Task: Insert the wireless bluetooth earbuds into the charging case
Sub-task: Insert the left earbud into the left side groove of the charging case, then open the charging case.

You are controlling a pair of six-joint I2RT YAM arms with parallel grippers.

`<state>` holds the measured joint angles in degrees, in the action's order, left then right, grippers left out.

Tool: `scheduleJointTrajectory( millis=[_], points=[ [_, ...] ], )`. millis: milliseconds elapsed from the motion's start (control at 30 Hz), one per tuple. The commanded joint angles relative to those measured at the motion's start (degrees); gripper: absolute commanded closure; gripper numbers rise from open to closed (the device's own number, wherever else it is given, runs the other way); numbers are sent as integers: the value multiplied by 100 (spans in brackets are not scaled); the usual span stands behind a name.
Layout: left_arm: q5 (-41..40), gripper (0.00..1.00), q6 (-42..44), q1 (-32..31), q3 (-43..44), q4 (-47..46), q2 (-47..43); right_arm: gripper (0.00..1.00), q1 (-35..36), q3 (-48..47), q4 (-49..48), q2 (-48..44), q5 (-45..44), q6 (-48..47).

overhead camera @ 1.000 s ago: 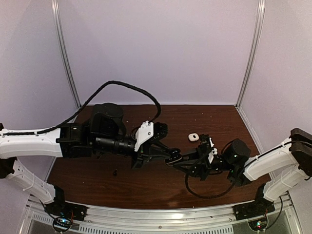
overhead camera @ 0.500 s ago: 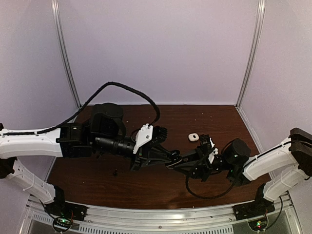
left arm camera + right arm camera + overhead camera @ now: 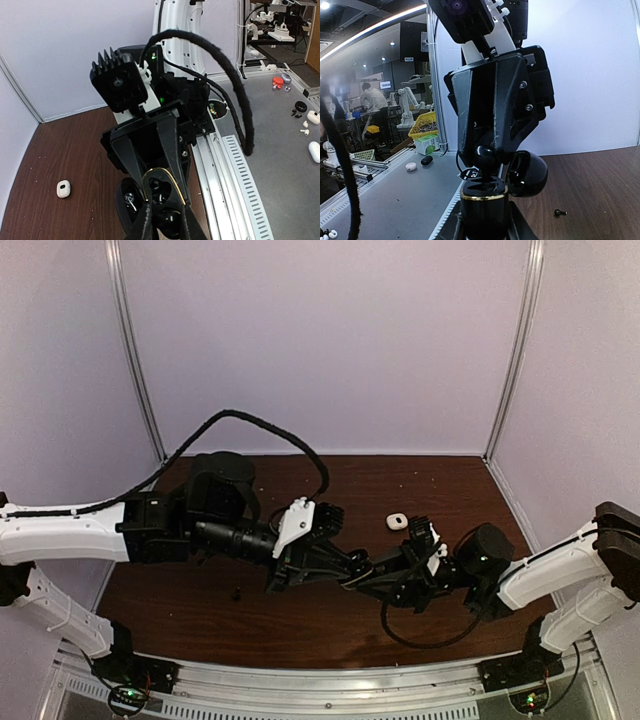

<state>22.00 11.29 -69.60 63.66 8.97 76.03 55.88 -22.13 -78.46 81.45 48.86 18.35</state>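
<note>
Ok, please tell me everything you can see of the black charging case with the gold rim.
The black charging case is glossy, apparently plastic, with a thin gold rim around its open mouth. Its rounded lid is swung open to one side. It is held upright, clamped between the fingers of the right gripper. Just above the mouth, the left gripper pinches what looks like a small black earbud.

I see the black charging case (image 3: 482, 197), gold-rimmed, standing upright with its glossy lid swung open, clamped in the right gripper (image 3: 482, 225). A black earbud (image 3: 484, 152) sits just above its mouth, pinched by the left gripper (image 3: 165, 225). A second black earbud (image 3: 560, 212) lies loose on the worktop (image 3: 600, 190).
</note>
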Motion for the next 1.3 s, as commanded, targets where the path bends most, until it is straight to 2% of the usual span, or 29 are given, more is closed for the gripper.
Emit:
scheduleJointTrajectory(
  millis=[0, 567, 1100, 1267],
  points=[
    [-32, 89, 110, -15, 83, 487, 147, 100, 15, -264, -522, -62, 52, 37],
    [-215, 57, 179, -45, 363, 631, 101, 100, 28, -257, -462, -8, -17, -75],
    [-1046, 49, 311, -253, 538, 567, 161, 100, 116, -318, -504, 143, -21, -90],
    [-1004, 47, 201, -255, 390, 132, -139, 100, 121, -236, -461, 127, -163, -245]
  ],
)
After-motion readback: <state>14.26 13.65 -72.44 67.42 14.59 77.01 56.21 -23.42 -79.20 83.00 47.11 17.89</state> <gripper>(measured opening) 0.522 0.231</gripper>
